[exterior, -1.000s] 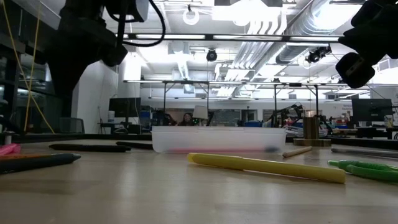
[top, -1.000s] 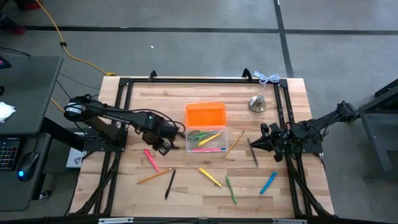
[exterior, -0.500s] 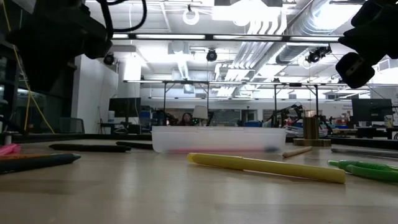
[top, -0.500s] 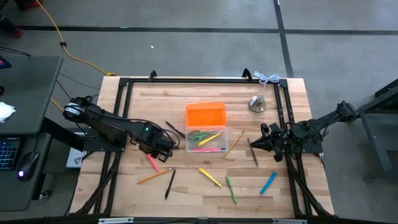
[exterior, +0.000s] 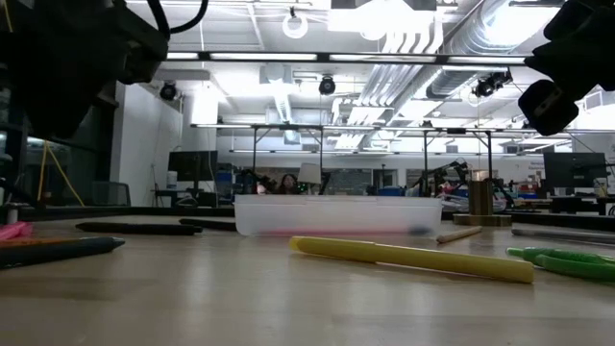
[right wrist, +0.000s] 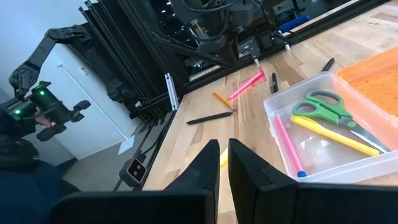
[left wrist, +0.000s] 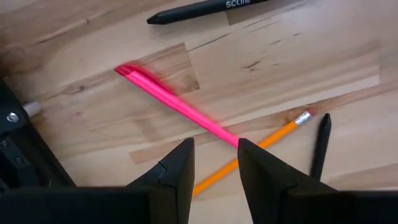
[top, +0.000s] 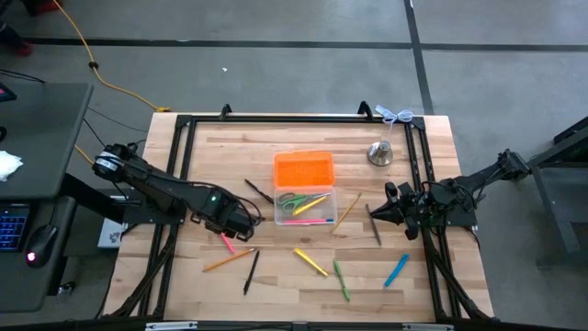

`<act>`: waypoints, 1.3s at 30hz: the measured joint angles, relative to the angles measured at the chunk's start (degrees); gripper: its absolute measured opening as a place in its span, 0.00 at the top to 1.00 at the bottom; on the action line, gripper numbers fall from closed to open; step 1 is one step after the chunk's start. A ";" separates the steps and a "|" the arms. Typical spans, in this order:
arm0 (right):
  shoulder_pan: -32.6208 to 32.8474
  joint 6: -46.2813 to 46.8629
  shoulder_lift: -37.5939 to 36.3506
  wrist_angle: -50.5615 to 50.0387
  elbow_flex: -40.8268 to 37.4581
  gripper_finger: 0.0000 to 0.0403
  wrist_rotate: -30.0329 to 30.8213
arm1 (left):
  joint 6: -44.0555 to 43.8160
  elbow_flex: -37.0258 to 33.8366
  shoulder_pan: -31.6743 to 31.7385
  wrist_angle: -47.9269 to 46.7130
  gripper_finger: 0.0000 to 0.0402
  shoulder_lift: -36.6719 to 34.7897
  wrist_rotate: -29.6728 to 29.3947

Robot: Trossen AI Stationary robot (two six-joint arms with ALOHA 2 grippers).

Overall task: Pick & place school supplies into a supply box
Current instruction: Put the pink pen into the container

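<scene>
High view: light wood plank table (top: 276,147) with a black frame around it, grey floor beyond, a desk at the left edge. Low view looks across the table into a big lit workshop with ceiling ducts and benches. A silver bell (top: 379,153) stands near the far right corner.

Supply box (top: 306,207) sits mid-table, clear, orange lid (top: 303,168) flipped open behind it; green-handled scissors (right wrist: 328,108), a yellow pen and a pink pen lie inside. Loose on the table: pink pen (left wrist: 177,106), orange pencil (left wrist: 258,146), black pens, yellow marker (exterior: 411,258), green pen (top: 341,279), blue pen (top: 396,269).

Left hand (top: 241,223) is low over the table, just left of the box, fingers parted and holding nothing; in the left wrist view the pink pen runs into the gap between the fingers (left wrist: 174,177), the orange pencil crossing just beside it. Contact with the pen not clear.

Right hand (top: 378,212) waits right of the box, fingers closed, nothing in them.
</scene>
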 joint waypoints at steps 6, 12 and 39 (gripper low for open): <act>-0.01 -0.07 0.02 0.00 0.00 0.97 -1.60 | -0.86 0.00 0.00 -0.21 0.62 0.00 -1.39; -0.02 -0.11 0.01 0.00 0.00 0.97 -2.05 | -0.90 0.00 0.00 -0.97 0.62 0.00 -1.81; -0.02 0.32 0.02 0.00 0.00 0.97 -4.05 | 6.69 0.07 0.00 -1.09 0.62 -1.97 0.53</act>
